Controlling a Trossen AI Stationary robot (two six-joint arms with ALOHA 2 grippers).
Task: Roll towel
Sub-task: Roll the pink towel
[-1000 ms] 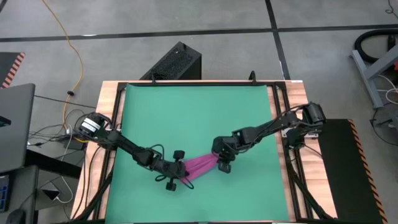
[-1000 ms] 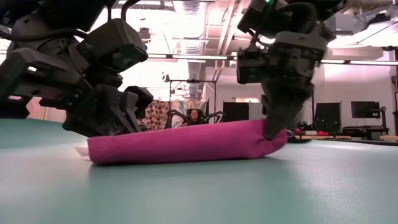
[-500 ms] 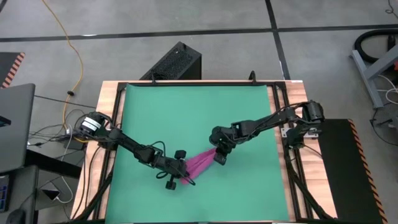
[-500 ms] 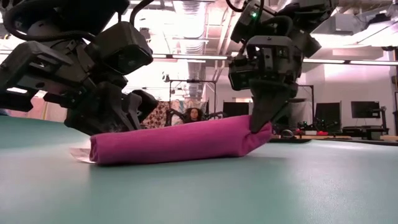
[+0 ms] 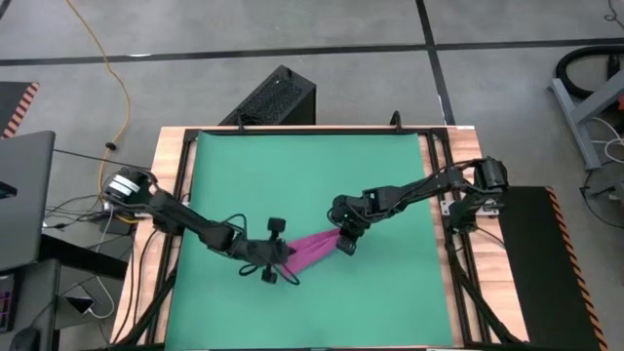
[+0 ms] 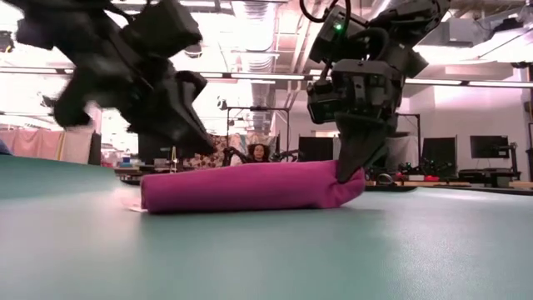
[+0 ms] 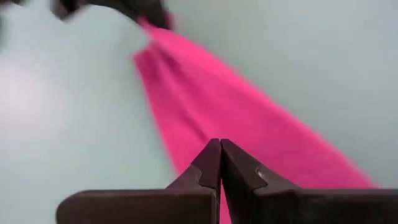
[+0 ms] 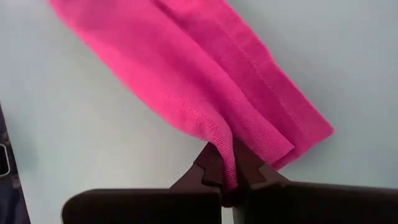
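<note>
right pincer [image 8: 227,171] pinches the towel [image 8: 205,93]; left pincer [image 7: 219,163] closed beside it.

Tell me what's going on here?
Two robot arms are working a pink towel on the green mat. The right gripper is shut on a pinch of one end. The left gripper is at the other end, fingers shut with no cloth seen between them. The towel lies as a long folded strip, not a finished roll.
</note>
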